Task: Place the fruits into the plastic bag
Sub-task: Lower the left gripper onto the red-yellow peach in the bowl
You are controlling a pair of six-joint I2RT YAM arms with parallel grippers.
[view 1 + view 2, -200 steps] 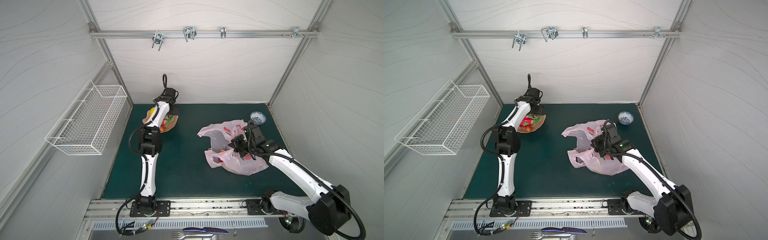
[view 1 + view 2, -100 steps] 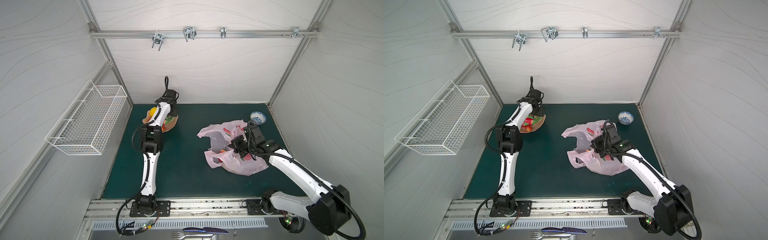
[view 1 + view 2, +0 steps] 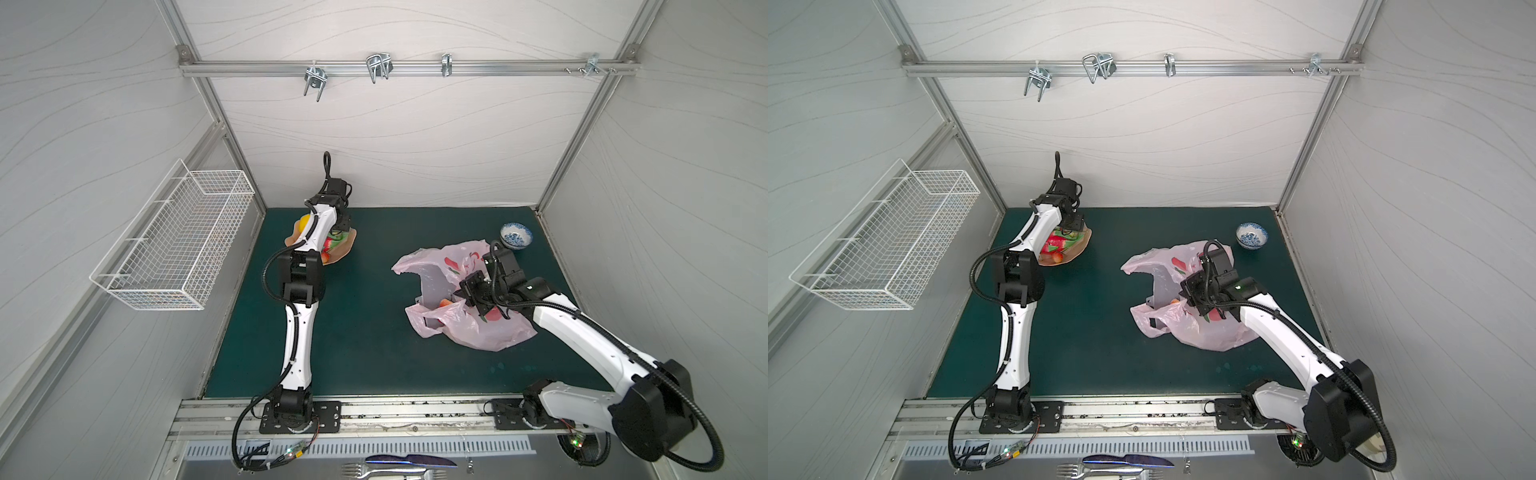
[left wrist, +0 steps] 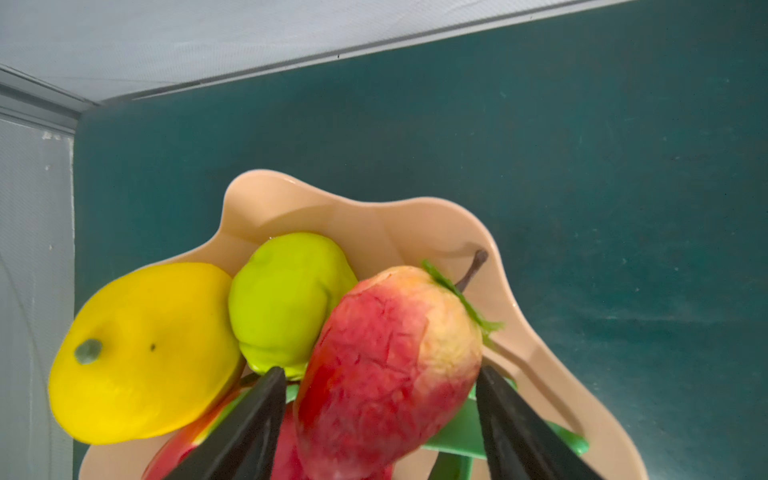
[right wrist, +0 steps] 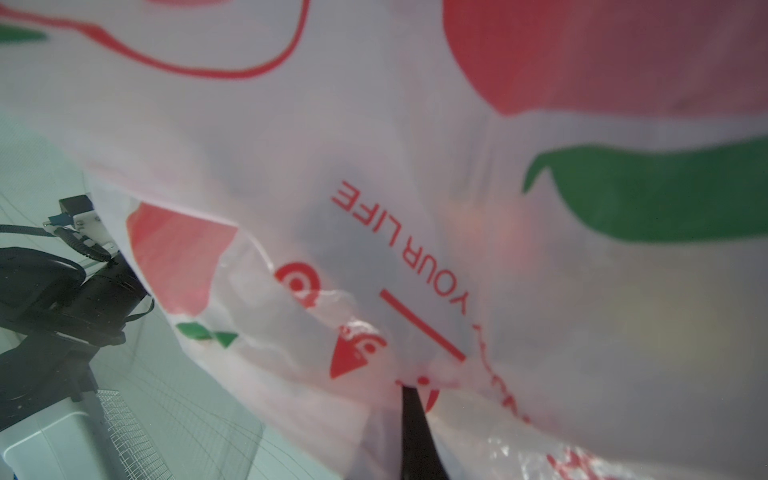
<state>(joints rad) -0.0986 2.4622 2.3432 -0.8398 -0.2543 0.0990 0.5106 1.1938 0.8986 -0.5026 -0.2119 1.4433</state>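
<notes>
The fruits lie heaped in a peach scalloped dish (image 4: pixel 374 224) at the back left: a yellow lemon (image 4: pixel 145 353), a green pear (image 4: pixel 286 299), and a red-yellow fruit (image 4: pixel 386 365) resting on a dragon fruit (image 3: pixel 1054 243). My left gripper (image 4: pixel 380 372) is open astride the red-yellow fruit. One finger is against it and the other a narrow gap away. The pale-pink plastic bag (image 3: pixel 469 332) lies on the right of the mat. My right gripper (image 3: pixel 461 295) is shut on its upper film and holds the mouth up. An orange-red piece (image 3: pixel 446 302) shows inside.
A blue-and-white bowl (image 3: pixel 516 237) stands behind the bag near the right wall. A white wire basket (image 3: pixel 174 241) hangs on the left wall. The back wall runs close behind the dish (image 3: pixel 347 245). A fork and a knife (image 3: pixel 399 465) lie below the front rail.
My left arm has come down and a little to the left over the dish and its jaws have narrowed slightly around the red-yellow fruit. The right arm and the bag have stayed put.
</notes>
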